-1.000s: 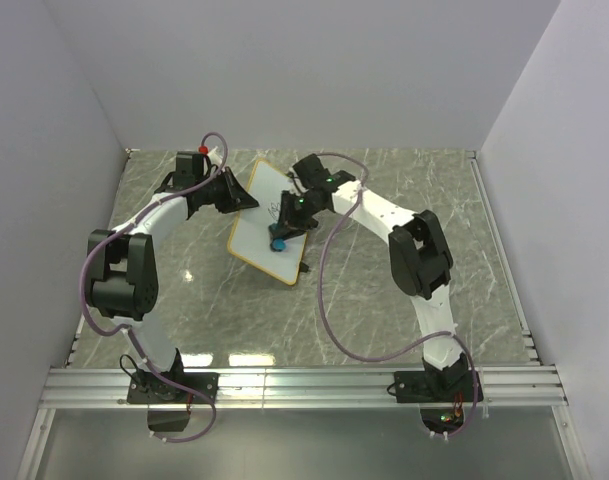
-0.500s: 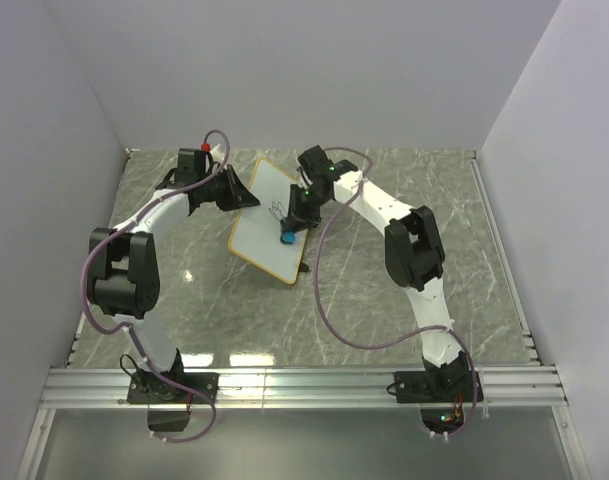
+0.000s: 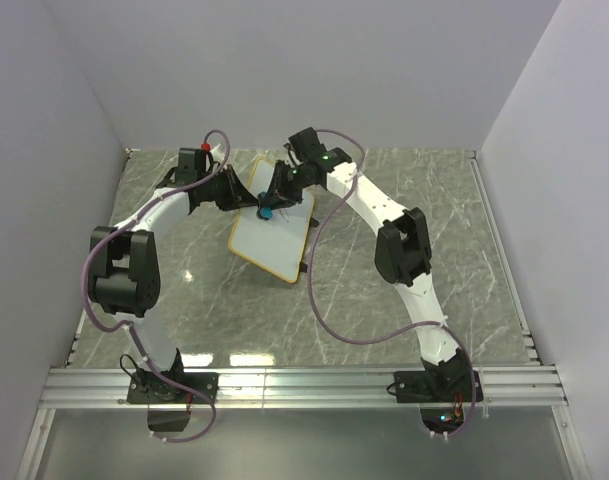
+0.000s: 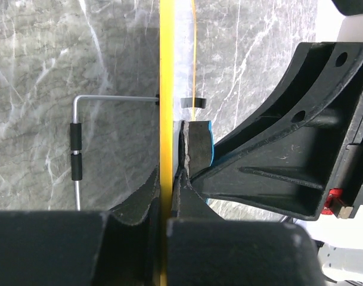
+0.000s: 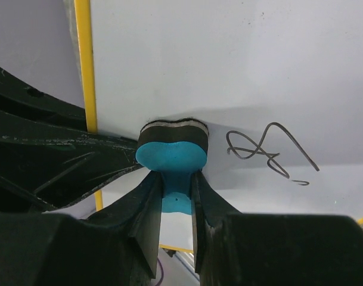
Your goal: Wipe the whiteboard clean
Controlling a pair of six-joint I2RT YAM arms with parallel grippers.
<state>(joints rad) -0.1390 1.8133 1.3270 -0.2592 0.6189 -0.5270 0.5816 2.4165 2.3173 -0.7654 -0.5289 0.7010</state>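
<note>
The whiteboard point(image 3: 275, 245) has a thin yellowish frame and stands tilted on the marble table. My left gripper point(image 3: 246, 198) is shut on its left frame edge point(image 4: 166, 89), one finger on each side. My right gripper point(image 3: 274, 198) is shut on the blue eraser point(image 3: 266, 212) and presses its dark felt face against the board near that edge. In the right wrist view the eraser point(image 5: 172, 156) sits on the white surface point(image 5: 229, 65), just left of a black scribble point(image 5: 267, 149). The eraser also shows in the left wrist view point(image 4: 199, 149).
A bent wire leg with black sleeves point(image 4: 77, 152) sticks out behind the board. The grey marble tabletop point(image 3: 404, 290) is enclosed by white walls, with an aluminium rail point(image 3: 304, 385) at the near edge. The two grippers are almost touching.
My right gripper has slid the eraser up and left across the board, from its lower middle to the left edge beside the left gripper. The left gripper and board have stayed put.
</note>
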